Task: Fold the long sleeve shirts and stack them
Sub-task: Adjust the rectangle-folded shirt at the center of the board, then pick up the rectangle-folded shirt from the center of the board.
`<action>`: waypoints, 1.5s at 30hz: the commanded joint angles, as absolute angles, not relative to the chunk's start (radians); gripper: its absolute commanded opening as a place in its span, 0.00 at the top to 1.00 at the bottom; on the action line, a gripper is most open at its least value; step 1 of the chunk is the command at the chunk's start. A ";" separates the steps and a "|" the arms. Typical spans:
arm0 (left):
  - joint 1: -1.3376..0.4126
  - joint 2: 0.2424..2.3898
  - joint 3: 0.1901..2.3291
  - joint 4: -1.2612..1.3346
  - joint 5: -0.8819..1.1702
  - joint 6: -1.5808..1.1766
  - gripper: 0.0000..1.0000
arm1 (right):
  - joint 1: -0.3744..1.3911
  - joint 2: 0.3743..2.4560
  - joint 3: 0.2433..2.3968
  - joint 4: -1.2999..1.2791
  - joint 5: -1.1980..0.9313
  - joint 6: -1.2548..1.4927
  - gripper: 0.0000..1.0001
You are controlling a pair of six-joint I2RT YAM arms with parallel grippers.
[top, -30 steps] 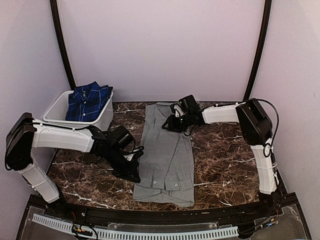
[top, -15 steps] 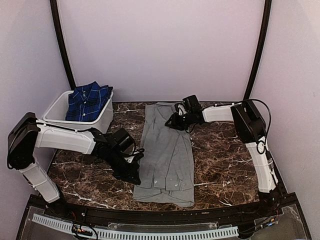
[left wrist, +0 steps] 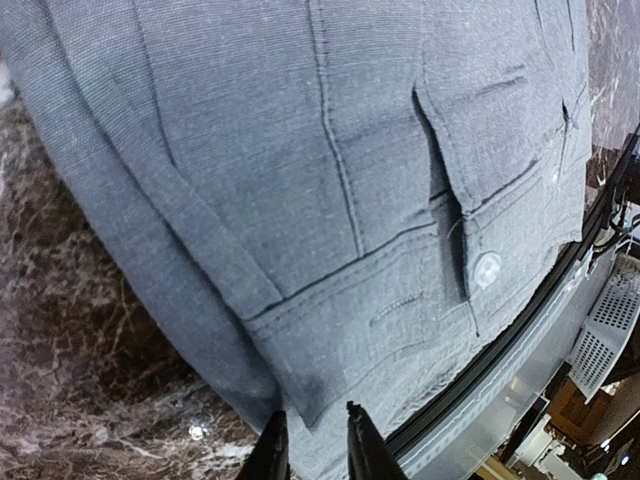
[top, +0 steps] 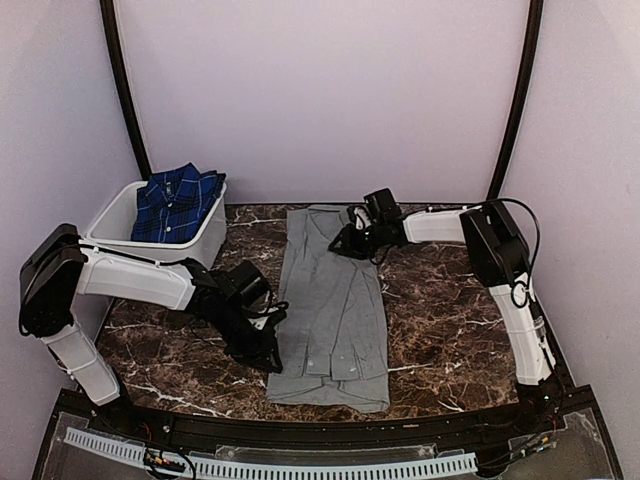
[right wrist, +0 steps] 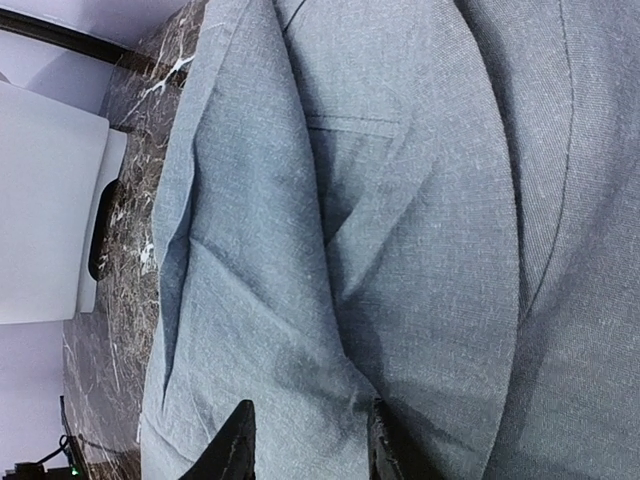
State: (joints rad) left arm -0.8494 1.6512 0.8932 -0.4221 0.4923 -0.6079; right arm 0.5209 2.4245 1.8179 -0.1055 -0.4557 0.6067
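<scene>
- While the grey shirt [top: 335, 300] lies lengthwise on the table [top: 440, 320], the right gripper [top: 347, 242] has edged further onto its far end; the left gripper [top: 268, 350] has barely shifted.
- We see the left one opening at the near left hem; the right straddles a fold, clamped or not we cannot tell; we judge a fold imminent.
- The plaid shirt [top: 178, 200] waits in the tub [top: 205, 242]; we read no writing.

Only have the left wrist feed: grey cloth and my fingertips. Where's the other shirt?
Observer: The plaid shirt lies in the white tub, at far left.
Operator: Right arm?
Observer: The right gripper is at the far end of the grey shirt, on its right edge.
Operator: Gripping?
Observer: The right wrist view shows its fingers apart with cloth between them; can't tell if it's pinched.
</scene>
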 commanded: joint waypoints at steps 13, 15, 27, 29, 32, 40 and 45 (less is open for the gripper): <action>-0.812 1.519 0.875 -0.493 0.370 -0.646 0.67 | 0.556 2.080 1.533 -0.150 -0.461 0.524 0.64; -0.794 1.489 0.847 -0.460 0.386 -0.664 0.65 | 0.565 2.006 1.430 -0.135 -0.455 0.523 0.64; -0.759 1.504 0.744 -0.266 0.527 -0.703 0.63 | 0.615 1.575 0.908 -0.143 -0.442 0.604 0.64; -0.754 1.507 0.729 -0.240 0.540 -0.707 0.62 | 0.634 1.526 0.847 -0.137 -0.447 0.643 0.64; -0.753 1.512 0.701 -0.217 0.559 -0.714 0.62 | 0.666 1.473 0.756 -0.133 -0.447 0.694 0.64; -0.752 1.512 0.648 -0.174 0.595 -0.717 0.60 | 0.777 1.362 0.591 -0.110 -0.443 0.826 0.64; -0.753 1.518 0.619 -0.146 0.611 -0.731 0.59 | 0.826 1.317 0.503 -0.062 -0.446 0.906 0.63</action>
